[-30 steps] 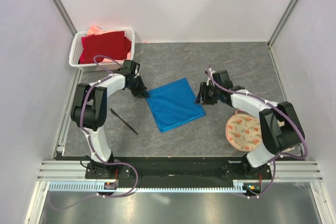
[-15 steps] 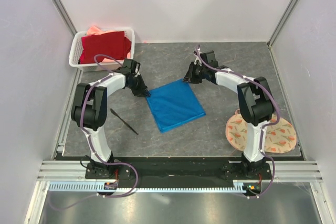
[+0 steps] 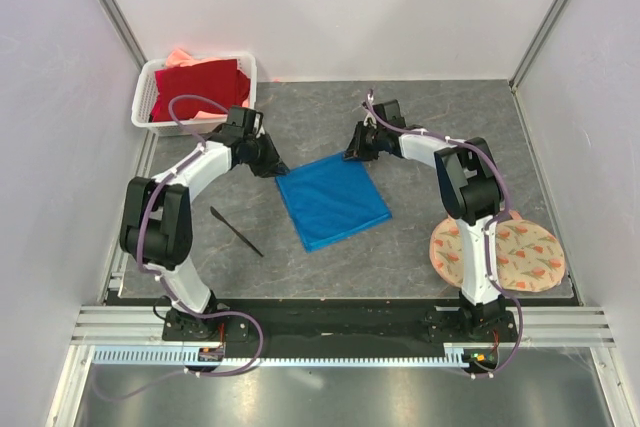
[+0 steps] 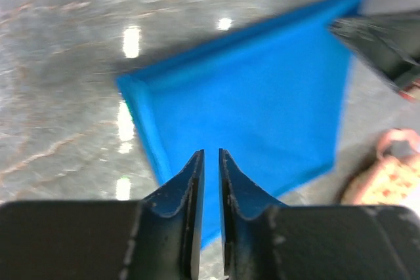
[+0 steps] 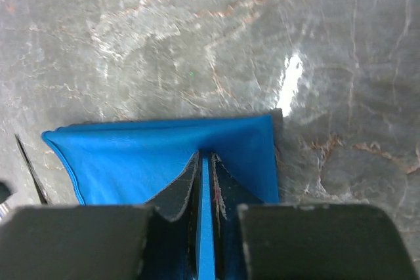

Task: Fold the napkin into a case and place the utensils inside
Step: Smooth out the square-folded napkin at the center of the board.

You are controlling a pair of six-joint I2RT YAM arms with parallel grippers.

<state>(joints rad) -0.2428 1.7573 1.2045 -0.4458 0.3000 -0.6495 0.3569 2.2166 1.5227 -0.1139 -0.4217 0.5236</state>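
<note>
The right gripper (image 3: 352, 154) has swung from the napkin's (image 3: 332, 197) right corner to its far corner and pinches the blue hem. The left gripper (image 3: 272, 167) is at the left corner, fingers nearly together; whether they hold cloth is unclear. The napkin lies mid-table (image 3: 450, 117), with a black utensil (image 3: 237, 232) to its left.

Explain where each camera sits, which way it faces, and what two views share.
Top external: above and behind the robot, looking down at the table; both arms show, left gripper and right gripper at the napkin.
Left wrist: on the left arm, facing across the napkin; own fingers show.
Right wrist: facing down at the napkin's edge; own fingers show.
Shared: all three show the napkin.
</note>
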